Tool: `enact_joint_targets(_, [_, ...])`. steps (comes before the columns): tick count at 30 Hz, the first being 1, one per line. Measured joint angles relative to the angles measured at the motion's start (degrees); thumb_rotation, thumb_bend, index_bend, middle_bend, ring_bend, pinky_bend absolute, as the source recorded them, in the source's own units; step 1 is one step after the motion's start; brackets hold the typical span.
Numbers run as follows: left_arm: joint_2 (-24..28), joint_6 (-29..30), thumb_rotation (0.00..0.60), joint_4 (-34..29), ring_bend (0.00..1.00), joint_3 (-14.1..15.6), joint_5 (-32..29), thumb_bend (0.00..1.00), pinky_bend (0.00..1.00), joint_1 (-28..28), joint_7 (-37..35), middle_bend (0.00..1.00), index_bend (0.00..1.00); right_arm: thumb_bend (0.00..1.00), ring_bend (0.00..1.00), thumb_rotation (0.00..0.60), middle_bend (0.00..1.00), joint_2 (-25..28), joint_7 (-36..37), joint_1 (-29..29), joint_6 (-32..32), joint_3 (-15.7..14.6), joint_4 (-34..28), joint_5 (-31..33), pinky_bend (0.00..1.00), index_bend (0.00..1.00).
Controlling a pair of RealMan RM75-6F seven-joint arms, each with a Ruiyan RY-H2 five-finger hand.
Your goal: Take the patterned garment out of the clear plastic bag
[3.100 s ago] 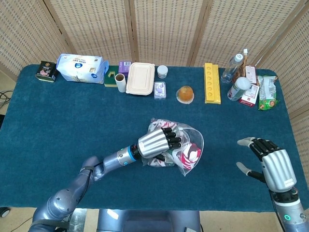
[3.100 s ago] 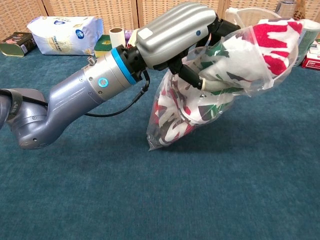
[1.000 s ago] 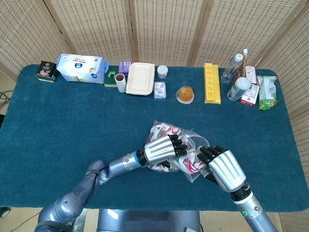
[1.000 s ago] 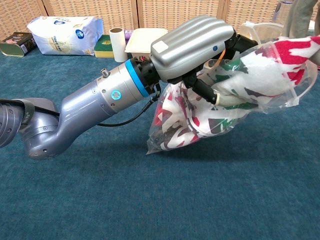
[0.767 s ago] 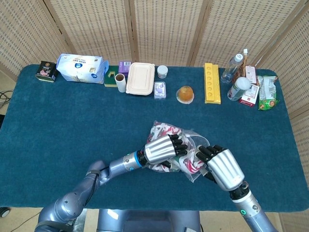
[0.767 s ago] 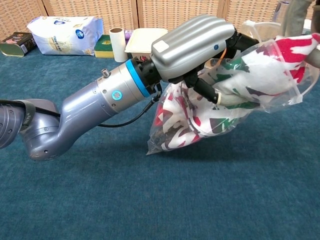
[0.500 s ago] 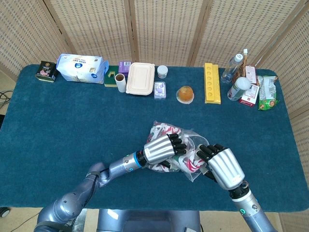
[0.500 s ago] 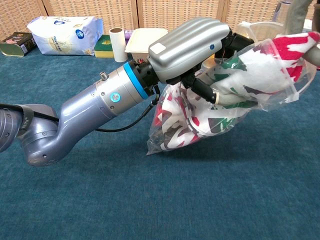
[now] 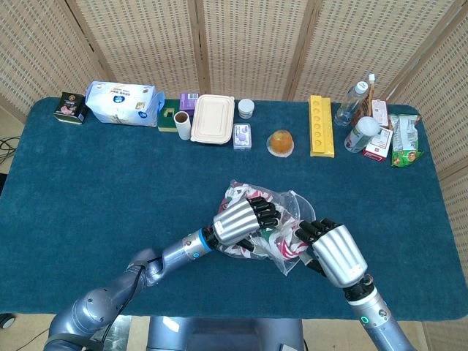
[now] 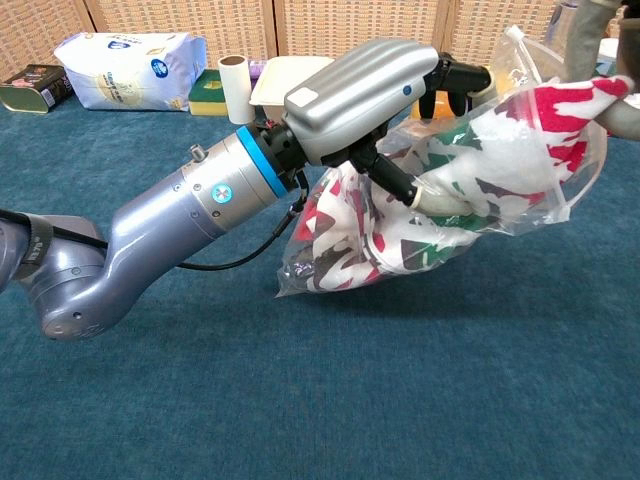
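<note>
A clear plastic bag [image 9: 287, 206] [image 10: 478, 228] holds the red, white and green patterned garment [image 9: 276, 243] [image 10: 385, 236]. My left hand [image 9: 238, 218] [image 10: 362, 83] grips the bag from the left around its middle and holds it tilted off the blue table [image 9: 110, 190]. The bag's mouth points toward my right hand [image 9: 333, 254]. That hand's curled fingers [image 9: 307, 232] close on the garment's red end [image 10: 578, 103] at the bag mouth. In the chest view only grey fingertips [image 10: 620, 100] of the right hand show at the right edge.
Along the table's back edge stand a tissue pack [image 9: 123, 102], a paper roll [image 9: 183, 125], a beige lunch box [image 9: 213, 118], an orange jelly cup [image 9: 281, 142], a yellow tray [image 9: 320, 126] and bottles with snack packs [image 9: 363, 131].
The right hand came in from the right and closed on the garment's end. Over the last half second the left hand shifted slightly left and the bag mouth stretched upward.
</note>
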Motion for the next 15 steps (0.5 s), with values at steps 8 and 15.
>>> enact_joint_targets(8, [0.44, -0.48, 0.6, -1.3, 0.33, -0.37, 0.24, 0.12, 0.41, 0.33, 0.67, 0.42, 0.42, 0.55, 0.64, 0.6, 0.54, 0.11, 1.79, -0.13, 0.91, 0.01, 0.22, 0.15, 0.66, 0.75])
enact_joint_targets(15, [1.16, -0.95, 0.6, -2.36, 0.22, -0.32, 0.25, 0.11, 0.33, 1.37, 0.74, 0.33, 0.29, 0.56, 0.64, 0.6, 0.55, 0.46, 3.03, -0.48, 2.38, 0.2, 0.52, 0.24, 0.65, 0.75])
